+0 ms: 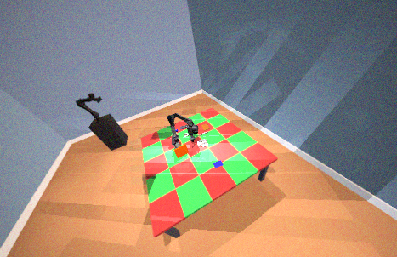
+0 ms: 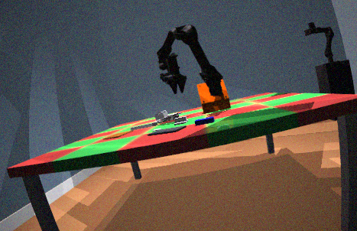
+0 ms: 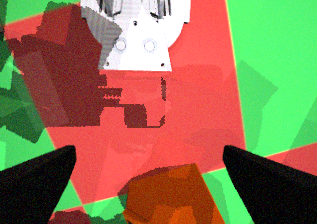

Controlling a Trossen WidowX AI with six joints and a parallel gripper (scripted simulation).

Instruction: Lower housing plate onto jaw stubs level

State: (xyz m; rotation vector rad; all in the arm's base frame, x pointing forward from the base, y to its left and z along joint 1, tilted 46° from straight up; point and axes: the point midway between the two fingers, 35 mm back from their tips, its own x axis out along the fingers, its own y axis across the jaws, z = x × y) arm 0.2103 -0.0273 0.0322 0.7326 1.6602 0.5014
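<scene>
The white gripper assembly (image 1: 202,143) (image 2: 162,115) (image 3: 135,57) lies on the table. In the wrist view it is at the top edge, partly cut off. Its near end is a flat white plate face with two round pin marks and small holes near the corners. Whether the housing plate sits level and closed on the jaw stubs cannot be told at this size and angle. My gripper (image 1: 192,140) (image 2: 179,92) (image 3: 151,152) is open and empty. It hangs well above the table, clear of the assembly, which lies beyond the fingertips in the wrist view.
An orange block (image 1: 181,151) (image 2: 202,95) (image 3: 172,195) stands by the arm's base. A blue block (image 1: 218,163) (image 2: 204,121), a dark grey flat piece (image 2: 167,131), a pale bar (image 2: 143,127) and a flat orange piece (image 1: 206,127) (image 2: 114,135) lie around the assembly. Another arm stands on a black pedestal (image 1: 108,132) (image 2: 334,78).
</scene>
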